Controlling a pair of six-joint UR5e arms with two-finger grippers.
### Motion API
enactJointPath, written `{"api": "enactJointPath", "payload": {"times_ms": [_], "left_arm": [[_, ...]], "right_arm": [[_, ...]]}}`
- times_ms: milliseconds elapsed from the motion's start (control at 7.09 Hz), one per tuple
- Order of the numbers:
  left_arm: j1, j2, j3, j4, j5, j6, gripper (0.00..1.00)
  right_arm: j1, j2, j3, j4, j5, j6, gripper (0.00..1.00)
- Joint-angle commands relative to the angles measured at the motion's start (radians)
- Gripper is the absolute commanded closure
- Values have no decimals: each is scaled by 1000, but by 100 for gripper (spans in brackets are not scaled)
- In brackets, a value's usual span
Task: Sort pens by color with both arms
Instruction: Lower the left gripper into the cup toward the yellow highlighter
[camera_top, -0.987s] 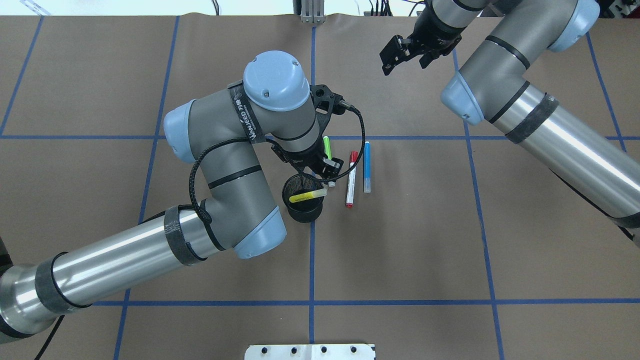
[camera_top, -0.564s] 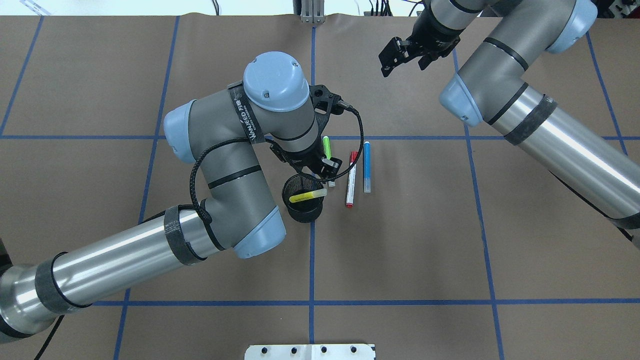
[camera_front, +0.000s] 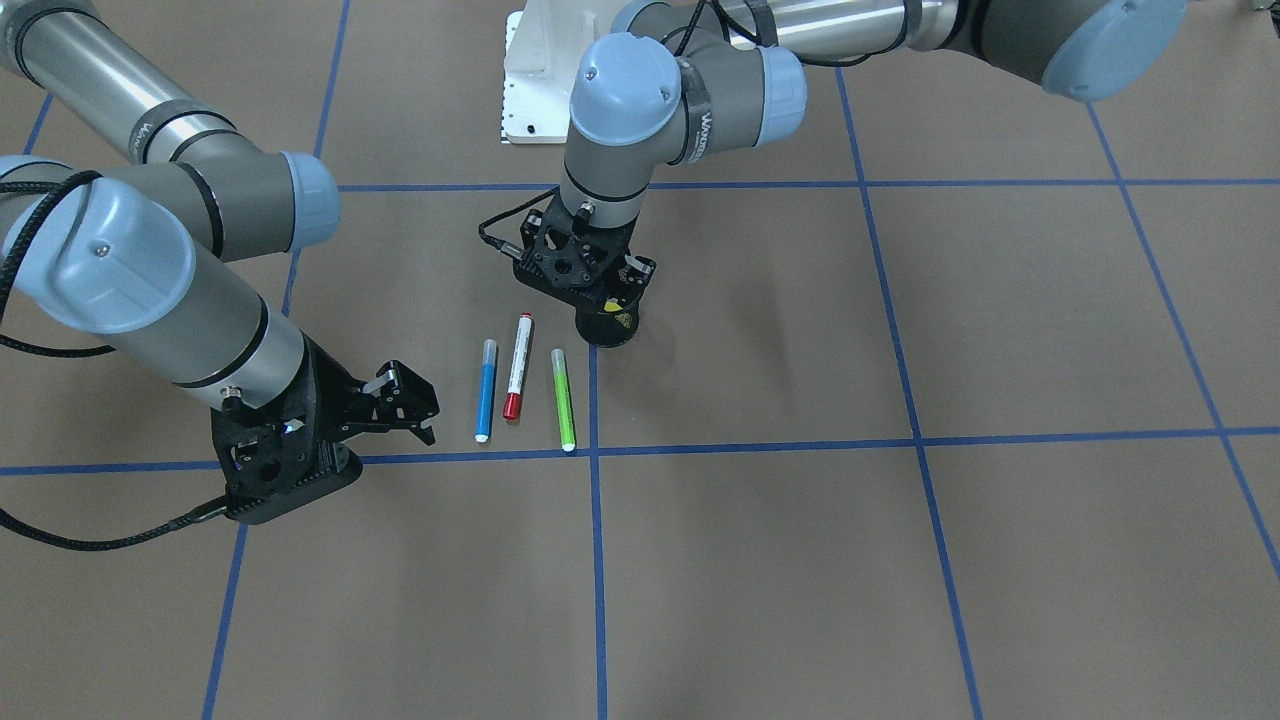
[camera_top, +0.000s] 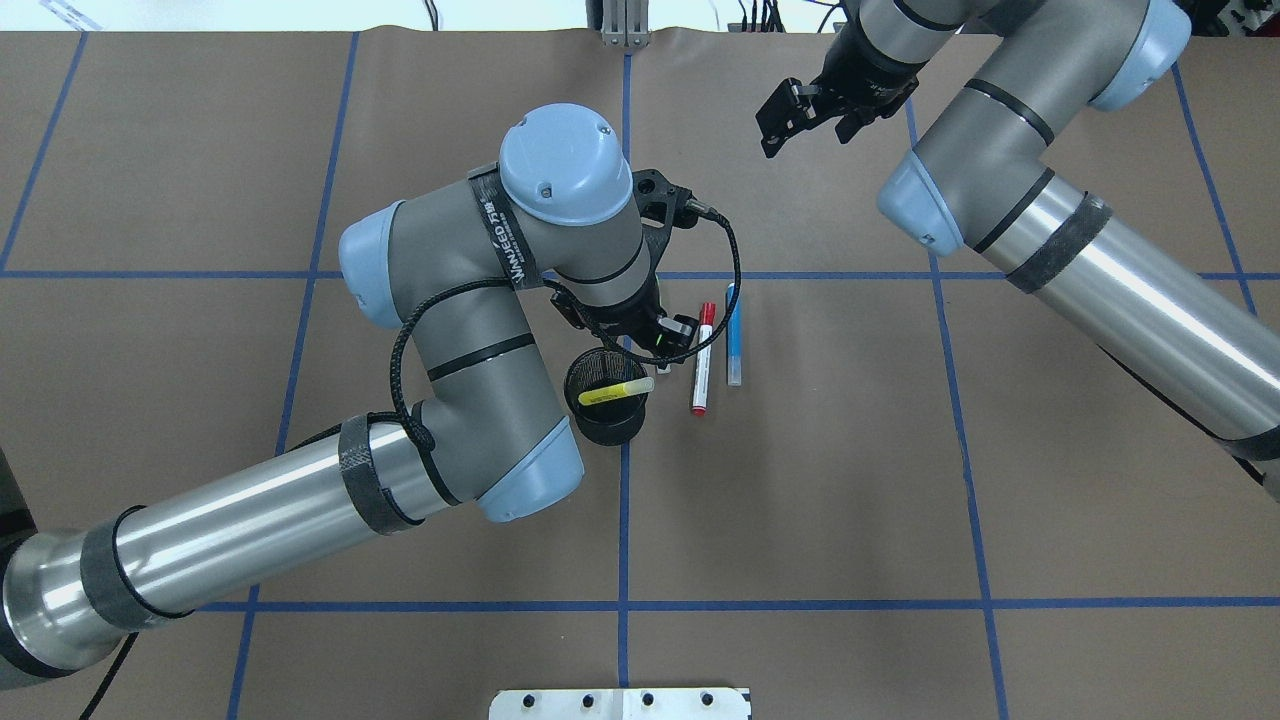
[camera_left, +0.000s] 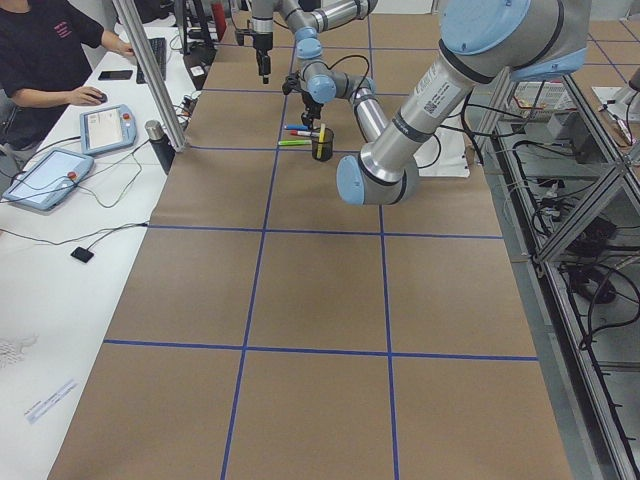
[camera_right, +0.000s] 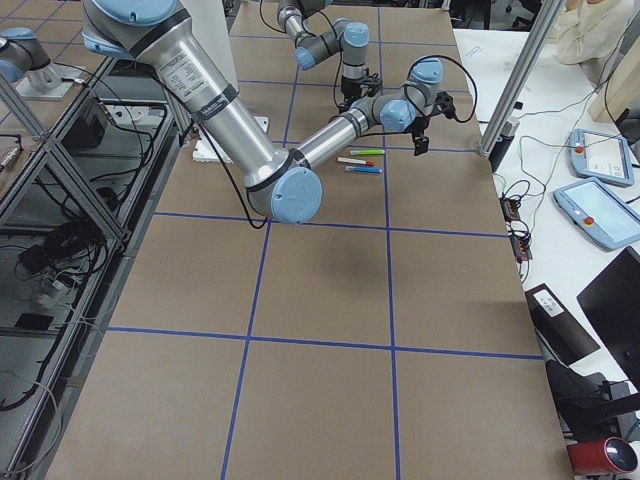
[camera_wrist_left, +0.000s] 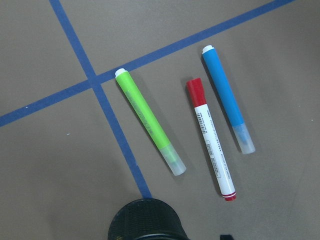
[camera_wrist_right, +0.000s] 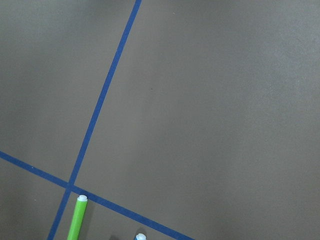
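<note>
Brown-paper table (camera_top: 900, 480): yellow pen (camera_top: 615, 391) in mesh cup (camera_top: 605, 412), green pen (camera_front: 563, 398) lying just beside it.
Left gripper (camera_top: 668, 335) empty over green pen, opening unclear; right gripper (camera_front: 405, 400) spread, empty. Should straddle mid-barrel, avoid cup.

A robotics lab — teach pendants (camera_left: 105, 128), aluminium framing (camera_left: 152, 75) (cables (camera_right: 60, 240) underneath), blue-taped table (camera_top: 800, 500)

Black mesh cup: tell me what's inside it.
The yellow pen leans inside the black mesh cup, one end over the rim. The bottom is dark and partly covered by the pen; anything else there cannot be seen.
</note>
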Motion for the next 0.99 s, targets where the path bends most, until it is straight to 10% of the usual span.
{"api": "enactJointPath", "payload": {"times_ms": [0,846], "left_arm": [[9,3,-1,4,3,-12,34],[9,17,-6,10,11,-12,34]], "right_arm": [[0,-1,-1,0,0,0,1],[-2,-1,-4,2,-2,-2,1]]}}
